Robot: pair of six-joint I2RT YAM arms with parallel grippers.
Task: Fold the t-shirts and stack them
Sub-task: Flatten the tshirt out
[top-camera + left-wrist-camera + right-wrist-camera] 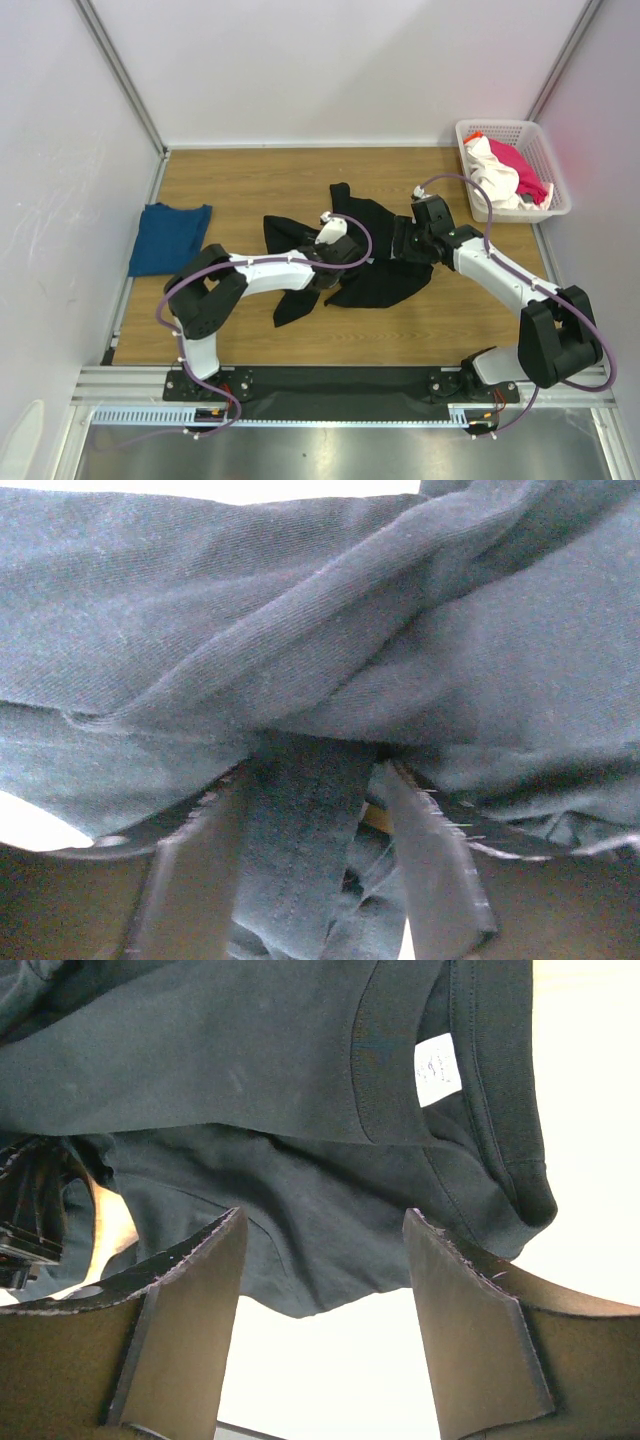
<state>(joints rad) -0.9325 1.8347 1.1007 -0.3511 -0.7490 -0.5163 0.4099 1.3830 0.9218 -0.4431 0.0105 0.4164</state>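
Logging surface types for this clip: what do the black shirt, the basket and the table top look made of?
Black shirt: soft knit cloth, probably cotton, matte; the close views show a fine weave and limp folds. Basket: white plastic, judging by its stiff moulded lattice walls. Table top: wood or a wood-look laminate, with streaky light brown grain.

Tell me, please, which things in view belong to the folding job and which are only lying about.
Belong to the job:
- black t-shirt, crumpled between the arms
- dark blue t-shirt, at the left
- white t-shirt and pink-red t-shirt, inside the white basket

Only lying about:
- the white basket itself, at the far right corner
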